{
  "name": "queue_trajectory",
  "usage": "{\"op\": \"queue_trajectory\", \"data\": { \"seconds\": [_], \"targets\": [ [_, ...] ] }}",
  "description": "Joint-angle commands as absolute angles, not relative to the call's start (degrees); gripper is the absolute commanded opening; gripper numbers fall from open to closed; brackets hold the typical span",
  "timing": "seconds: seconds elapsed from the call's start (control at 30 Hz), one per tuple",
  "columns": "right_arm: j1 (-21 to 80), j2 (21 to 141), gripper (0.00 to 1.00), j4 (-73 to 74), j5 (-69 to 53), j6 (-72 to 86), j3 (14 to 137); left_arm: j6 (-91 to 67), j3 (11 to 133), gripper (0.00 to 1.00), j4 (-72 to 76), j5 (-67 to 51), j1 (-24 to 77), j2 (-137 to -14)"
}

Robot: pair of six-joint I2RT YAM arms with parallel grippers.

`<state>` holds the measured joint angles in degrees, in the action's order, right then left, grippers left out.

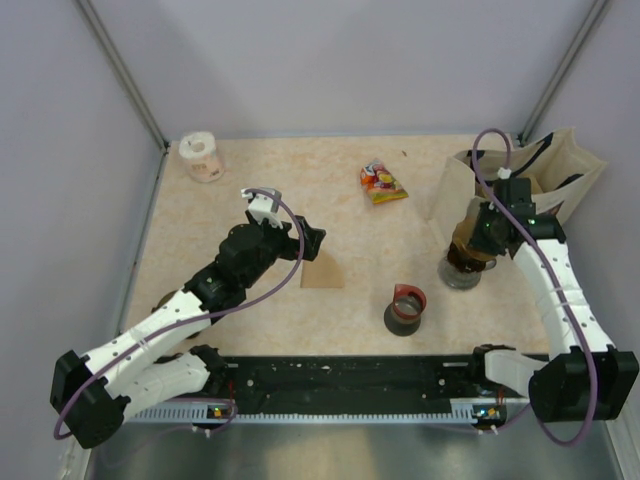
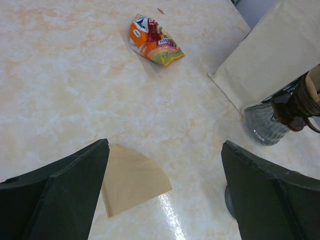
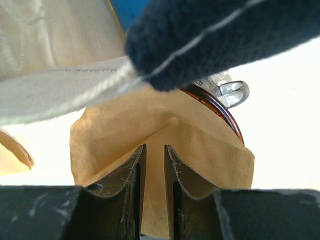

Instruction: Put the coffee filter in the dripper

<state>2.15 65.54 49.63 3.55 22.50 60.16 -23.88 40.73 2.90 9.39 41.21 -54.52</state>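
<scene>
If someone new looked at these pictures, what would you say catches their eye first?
Probably the right gripper, its fingers barely apart over a brown paper filter sitting in the dripper at the right of the table; whether they pinch it is unclear. Next, the wide-open left gripper hovering by a second filter lying flat mid-table, and the bright orange snack packet behind it.

Left arm extended, left tool (image 2: pixel 165 150) spread wide; right arm extended, right tool (image 3: pixel 155 149) jaws narrowly parted.
</scene>
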Motion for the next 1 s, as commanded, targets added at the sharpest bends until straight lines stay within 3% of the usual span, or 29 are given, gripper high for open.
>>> {"op": "queue_trajectory", "data": {
  "seconds": [0.0, 0.27, 0.47, 0.67, 0.87, 0.97],
  "targets": [
    [2.73, 62.40, 0.22, 50.45, 4.22, 21.53, 65.91, -23.55, 41.75, 0.99, 4.57, 8.70, 40.96, -53.70],
    [2.72, 59.86, 0.22, 51.86, 2.65, 21.01, 71.98, -23.55, 41.75, 0.99, 4.39, 8.70, 40.96, -53.18],
    [3.60, 55.29, 0.23, 46.59, -9.56, 22.15, 72.60, -23.99, 42.01, 0.99, 4.13, 8.79, 40.96, -53.09],
    [20.79, 56.68, 0.24, 41.67, -3.18, 22.85, 73.65, -26.54, 42.89, 0.99, 1.41, 10.37, 40.96, -53.35],
    [36.54, 65.55, 0.25, 33.50, 4.82, 23.03, 71.20, -31.37, 43.86, 0.99, -6.58, 15.54, 40.87, -53.26],
    [39.37, 71.35, 0.34, 29.72, 5.89, 23.03, 70.23, -34.79, 44.03, 0.99, -12.46, 19.76, 40.87, -53.09]
  ]
}}
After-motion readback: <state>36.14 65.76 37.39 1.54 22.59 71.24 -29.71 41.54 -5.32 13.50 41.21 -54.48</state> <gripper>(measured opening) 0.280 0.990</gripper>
